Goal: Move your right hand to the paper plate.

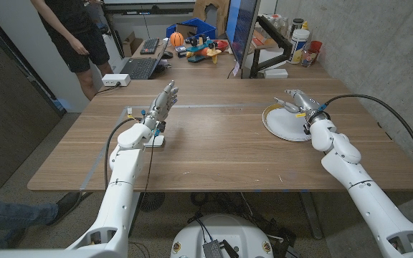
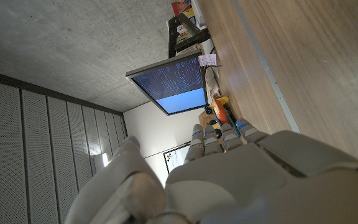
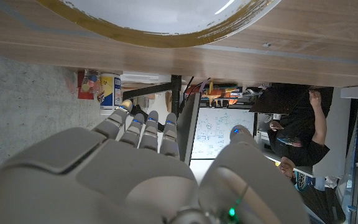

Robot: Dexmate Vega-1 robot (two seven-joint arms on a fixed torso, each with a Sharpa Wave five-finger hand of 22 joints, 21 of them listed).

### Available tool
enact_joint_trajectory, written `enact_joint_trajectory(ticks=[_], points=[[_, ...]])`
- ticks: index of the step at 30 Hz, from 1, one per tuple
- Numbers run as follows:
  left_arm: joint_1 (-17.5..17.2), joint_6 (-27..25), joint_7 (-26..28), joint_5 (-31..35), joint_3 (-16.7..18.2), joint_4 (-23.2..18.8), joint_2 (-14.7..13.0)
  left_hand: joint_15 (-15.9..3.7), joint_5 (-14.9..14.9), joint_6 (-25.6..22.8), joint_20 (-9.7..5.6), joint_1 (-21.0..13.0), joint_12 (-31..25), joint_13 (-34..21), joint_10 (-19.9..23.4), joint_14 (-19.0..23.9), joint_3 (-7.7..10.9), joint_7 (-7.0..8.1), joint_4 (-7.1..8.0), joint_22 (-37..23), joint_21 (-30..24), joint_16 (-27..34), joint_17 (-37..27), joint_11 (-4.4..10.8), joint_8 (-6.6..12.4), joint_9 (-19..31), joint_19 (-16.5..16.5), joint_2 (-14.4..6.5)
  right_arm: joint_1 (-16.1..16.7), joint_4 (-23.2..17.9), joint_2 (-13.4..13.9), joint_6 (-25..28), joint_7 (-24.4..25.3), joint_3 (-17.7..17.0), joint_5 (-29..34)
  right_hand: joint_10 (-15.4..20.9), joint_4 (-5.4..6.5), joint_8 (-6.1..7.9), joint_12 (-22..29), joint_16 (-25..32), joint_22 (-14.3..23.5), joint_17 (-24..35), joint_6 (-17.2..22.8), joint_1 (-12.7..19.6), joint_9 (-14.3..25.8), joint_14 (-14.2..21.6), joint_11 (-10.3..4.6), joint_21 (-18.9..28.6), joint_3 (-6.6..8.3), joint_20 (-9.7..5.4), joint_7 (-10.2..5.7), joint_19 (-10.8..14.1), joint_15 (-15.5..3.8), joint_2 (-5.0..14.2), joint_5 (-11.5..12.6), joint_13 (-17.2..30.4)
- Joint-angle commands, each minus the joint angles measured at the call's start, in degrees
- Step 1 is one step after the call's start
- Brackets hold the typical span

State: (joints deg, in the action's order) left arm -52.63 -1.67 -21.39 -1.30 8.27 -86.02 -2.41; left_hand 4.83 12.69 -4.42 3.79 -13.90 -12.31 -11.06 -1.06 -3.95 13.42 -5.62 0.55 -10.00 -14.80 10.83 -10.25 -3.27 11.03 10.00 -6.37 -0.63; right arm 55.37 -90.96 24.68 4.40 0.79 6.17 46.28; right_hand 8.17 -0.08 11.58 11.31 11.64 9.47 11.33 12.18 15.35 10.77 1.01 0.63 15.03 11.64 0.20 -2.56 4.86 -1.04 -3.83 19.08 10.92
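Left hand is held on edge above the wooden table at about 9 o'clock, fingers straight and apart, holding nothing. Right hand at 2 o'clock reaches over the paper plate, fingers spread, nothing held. Beyond, at 11 o'clock, a person stands by a laptop.

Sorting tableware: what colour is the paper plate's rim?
Golden-brown rim on the round white paper plate; right wrist view shows it best.

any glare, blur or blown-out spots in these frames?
Head view: even lighting, sharp, soft shadows under the paper plate. Left wrist view: left hand soft, monitor bright. Right wrist view: glare streak on the plate, right hand blurred up close.
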Motion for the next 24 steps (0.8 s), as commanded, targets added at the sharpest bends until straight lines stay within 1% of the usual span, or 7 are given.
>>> enact_joint_trajectory(ticks=[1, 14, 24], points=[[0.5, 0.5, -0.3, -0.2, 0.2, 0.6, -0.3, -0.22, -0.1, -0.3, -0.24, 0.0, 0.2, -0.2, -0.1, 0.0, 0.36, 0.0, -0.35, -0.1, 0.1, 0.0, -0.3, 0.0, -0.1, 0.2, 0.1, -0.6, -0.3, -0.1, 0.1, 1.6, 0.1, 1.2, 1.8, -0.4, -0.22, -0.1, 0.0, 0.0, 0.2, 0.2, 0.0, 0.5, 0.3, -0.2, -0.05, -0.2, -0.24, -0.26, -0.43, 0.2, 0.03, 0.37, 0.4, 0.2], [0.9, 0.3, -0.6, -0.1, 0.2, 1.1, -0.5, -0.19, -0.1, -0.4, -0.2, 0.0, 0.2, -0.2, -0.1, -0.1, 0.33, -0.06, -0.44, -0.2, 0.4, 0.0, -0.3, -0.04, -0.11, 0.2, 0.1, -0.6, -0.6, 0.0, 0.4, 2.3, -0.2, 2.1, 2.8, -0.5, -0.23, -0.16, 0.0, 0.0, 0.2, 0.2, -0.2, 0.4, 0.3, -0.1, 0.04, -0.5, -0.35, -0.27, -0.45, 0.4, 0.16, 0.42, 0.6, 0.2], [1.0, 0.5, -0.7, -0.2, 0.3, 1.5, -0.5, -0.21, -0.2, -0.4, -0.09, 0.0, 0.2, -0.2, -0.2, -0.1, 0.31, -0.02, -0.52, -0.2, 0.6, 0.0, -0.3, -0.1, -0.12, 0.2, 0.1, -0.7, -0.2, -0.8, 0.7, 3.3, -1.0, 2.3, 3.5, -0.6, -0.24, -0.16, 0.0, 0.1, 0.2, 0.2, -0.2, 0.4, 0.3, -0.1, 0.07, -0.8, -0.42, -0.21, -0.56, 0.4, 0.19, 0.45, 0.7, 0.2]])
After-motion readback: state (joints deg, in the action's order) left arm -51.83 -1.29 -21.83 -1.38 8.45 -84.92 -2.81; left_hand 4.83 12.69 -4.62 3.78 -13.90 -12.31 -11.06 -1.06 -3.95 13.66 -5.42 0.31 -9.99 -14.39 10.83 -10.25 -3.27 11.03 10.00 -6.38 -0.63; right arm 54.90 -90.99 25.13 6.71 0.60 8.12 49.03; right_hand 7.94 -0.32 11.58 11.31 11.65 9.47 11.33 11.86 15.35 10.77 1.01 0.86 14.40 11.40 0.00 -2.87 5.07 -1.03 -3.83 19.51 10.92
